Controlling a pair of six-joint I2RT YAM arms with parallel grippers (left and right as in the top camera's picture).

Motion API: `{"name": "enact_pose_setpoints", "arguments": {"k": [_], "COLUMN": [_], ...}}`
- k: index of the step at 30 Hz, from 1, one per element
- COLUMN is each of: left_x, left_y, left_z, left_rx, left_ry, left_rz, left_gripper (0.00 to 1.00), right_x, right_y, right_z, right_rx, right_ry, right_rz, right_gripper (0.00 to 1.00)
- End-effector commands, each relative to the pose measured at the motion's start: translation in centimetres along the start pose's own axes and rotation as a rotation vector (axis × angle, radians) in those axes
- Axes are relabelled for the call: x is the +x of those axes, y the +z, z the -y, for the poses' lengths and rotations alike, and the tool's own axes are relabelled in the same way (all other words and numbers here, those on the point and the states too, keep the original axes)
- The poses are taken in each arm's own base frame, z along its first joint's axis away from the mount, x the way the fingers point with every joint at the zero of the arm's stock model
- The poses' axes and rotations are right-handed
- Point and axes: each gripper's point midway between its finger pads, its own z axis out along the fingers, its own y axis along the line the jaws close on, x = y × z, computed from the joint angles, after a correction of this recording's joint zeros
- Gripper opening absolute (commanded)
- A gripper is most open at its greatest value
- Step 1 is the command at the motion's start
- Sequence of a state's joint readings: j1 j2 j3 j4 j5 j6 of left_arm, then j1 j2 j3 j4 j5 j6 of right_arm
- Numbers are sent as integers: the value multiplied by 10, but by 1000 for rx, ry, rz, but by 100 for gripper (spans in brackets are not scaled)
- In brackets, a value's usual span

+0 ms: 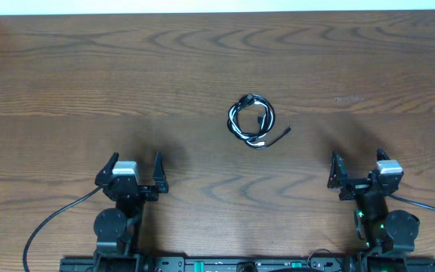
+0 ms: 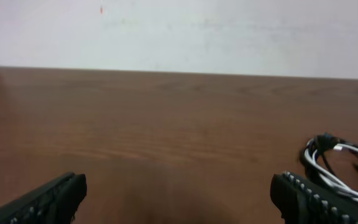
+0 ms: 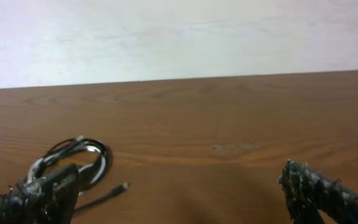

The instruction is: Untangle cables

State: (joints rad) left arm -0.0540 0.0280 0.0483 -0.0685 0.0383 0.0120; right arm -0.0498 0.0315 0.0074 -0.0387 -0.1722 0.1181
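- The left fingers (image 1: 159,172), two of them, stand wide apart, holding and touching nothing; in the left wrist view they (image 2: 303,196) show only bare counter between them.
- The right fingers (image 1: 335,170), also two, are spread just as wide and are equally empty; the right wrist view shows them (image 3: 319,186) with open wood between.
- Both pairs hover above the counter (image 1: 89,75), well apart from each other, one at each side.
- There are two cables (image 1: 251,121), wound together into one small loose coil that lies flat on the counter.
- One is a black cable (image 1: 271,117) and one a white cable (image 2: 328,176); their loops overlap and cross.
- A black plug end (image 1: 287,131) trails out of the coil on its right side, lying on the wood (image 3: 124,185).
- The coil lies ahead of the fingers and between the two arms, nearer the right one, touching neither.
- From the left wrist the coil (image 2: 334,165) shows at the far right; from the right wrist (image 3: 73,158), low on the left.
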Motion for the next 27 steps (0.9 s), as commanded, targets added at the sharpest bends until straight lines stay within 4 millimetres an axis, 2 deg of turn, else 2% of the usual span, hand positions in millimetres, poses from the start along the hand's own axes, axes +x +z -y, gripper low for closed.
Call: {"name": "enact_pose_setpoints", "arguments": {"k": [1, 9, 15, 19, 27], "left_x": [-40, -113, -151, -158, -159], "left_y": [-7, -8, -4, 9, 48], "left_z": [0, 20, 55, 71, 83], "left_rx": [-9, 84, 282, 373, 414], "left_ry": [-18, -7, -2, -14, -94], "left_rz": [53, 63, 41, -46, -427], "left_gripper": [99, 99, 99, 100, 99], "right_x": [-15, -64, -110, -135, -169], "right_y": [-3, -7, 3, 19, 56], "right_z": [-19, -33, -53, -61, -78], "right_rx": [-98, -147, -239, -283, -383], "right_ry": [-1, 7, 13, 33, 74], "right_rz": [32, 51, 2, -70, -299], "right_gripper": [99, 99, 99, 99, 99]}}
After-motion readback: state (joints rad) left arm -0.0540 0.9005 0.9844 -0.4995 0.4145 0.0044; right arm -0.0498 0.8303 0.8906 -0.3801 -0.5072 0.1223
